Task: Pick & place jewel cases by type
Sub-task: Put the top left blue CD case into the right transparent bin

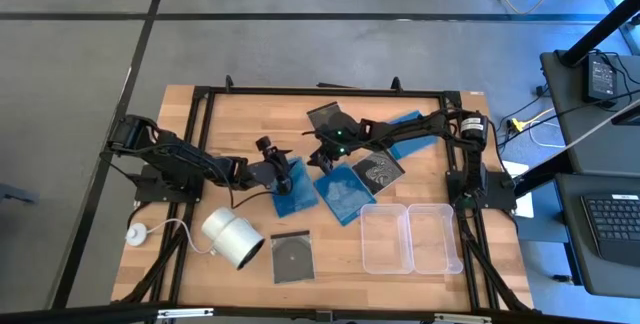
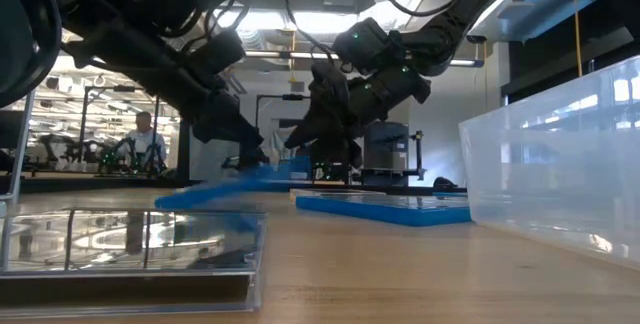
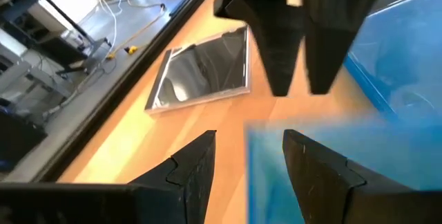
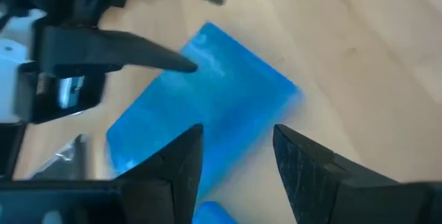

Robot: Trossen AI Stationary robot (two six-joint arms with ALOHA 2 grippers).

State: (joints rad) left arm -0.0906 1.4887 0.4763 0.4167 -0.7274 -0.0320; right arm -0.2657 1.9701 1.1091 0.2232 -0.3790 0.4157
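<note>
Both claws meet at the middle of the desk over one bright blue jewel case. The left claw sits at this case's left edge. In the low view the case is tilted, one edge raised off the desk under the left arm's fingers. The left wrist view shows the fingers parted to a middling gap, with the blue edge in or just past that gap; whether they pinch it cannot be told. The right claw hovers just right of the left one, fingers likewise part open, empty, and pointed at the same case. This pairing reads as a tilt-and-handover or a two-arm lift, since a flat case gives little to grasp from above.

The cases are thin, flat squares. A second blue case lies just right of the first, and a third lies farther right under the right arm. Grey cases, clear with a round disc:
- one at the near edge, beside the white cylinder;
- one right of centre;
- one at the far side.

The two clear trays at the near right hold nothing, so sorting appears not yet begun.
</note>
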